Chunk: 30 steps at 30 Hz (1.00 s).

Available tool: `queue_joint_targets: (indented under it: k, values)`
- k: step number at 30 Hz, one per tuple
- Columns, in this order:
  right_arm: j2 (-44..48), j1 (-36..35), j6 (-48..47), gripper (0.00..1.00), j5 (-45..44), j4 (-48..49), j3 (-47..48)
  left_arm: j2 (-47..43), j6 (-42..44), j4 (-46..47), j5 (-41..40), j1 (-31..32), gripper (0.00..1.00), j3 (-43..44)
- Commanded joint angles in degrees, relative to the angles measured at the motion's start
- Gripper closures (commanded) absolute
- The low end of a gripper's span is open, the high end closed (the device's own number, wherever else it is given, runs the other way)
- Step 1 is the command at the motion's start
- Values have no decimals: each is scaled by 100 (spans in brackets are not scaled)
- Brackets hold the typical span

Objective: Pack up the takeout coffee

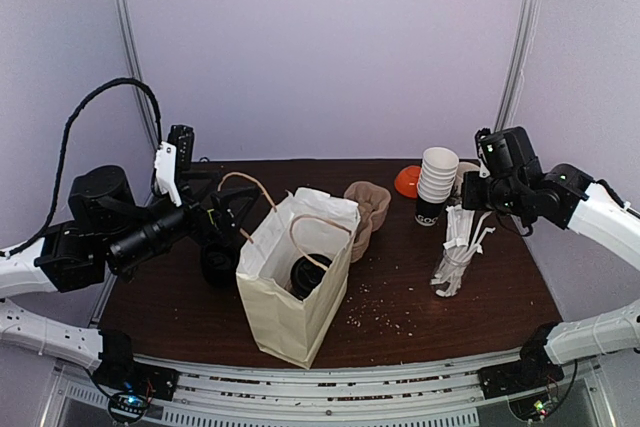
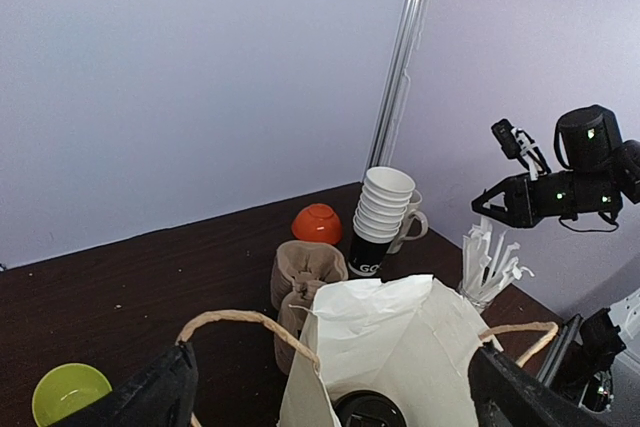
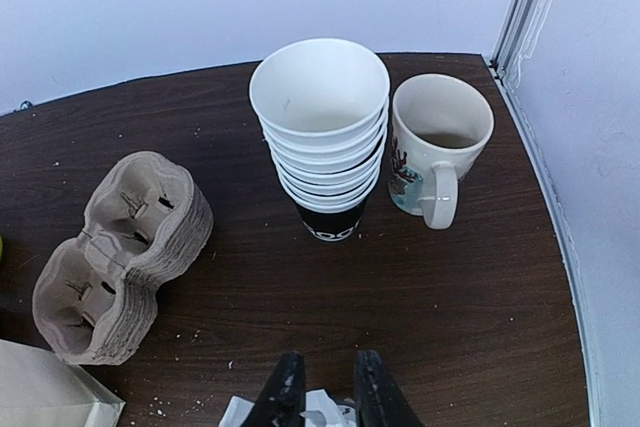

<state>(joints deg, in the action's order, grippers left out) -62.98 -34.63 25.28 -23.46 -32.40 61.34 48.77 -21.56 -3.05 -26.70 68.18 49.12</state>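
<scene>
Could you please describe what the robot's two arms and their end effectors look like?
Both arms have smooth white shell links joined by chunky black cylindrical joints. The left arm carries a black cable looping above it; the right arm shows small green lights. The left end effector and right end effector each have two black fingers.

A stack of white cups stands on the desk, a mug just right of it, pulp carriers farther left. Nearest, the claw hangs narrowly parted over something white.
</scene>
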Motion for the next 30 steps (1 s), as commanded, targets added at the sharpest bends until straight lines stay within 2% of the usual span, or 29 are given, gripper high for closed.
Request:
queue_joint_targets:
  k: [1,8,16,23,30]
  values:
    - [-15,35,-57,85,67,52,-5,-16,-65,261,55,-42,2,-43]
    - [13,35,-67,100,139,21,114,-33,-84,261,62,-42,2,-61]
    - [111,35,-61,100,220,-126,462,-35,-72,271,51,-42,2,-61]
    - [78,36,-322,100,195,-713,1150,9,0,262,44,-42,2,13]
    - [5,35,-728,100,122,-1338,2364,66,130,249,21,-42,2,141]
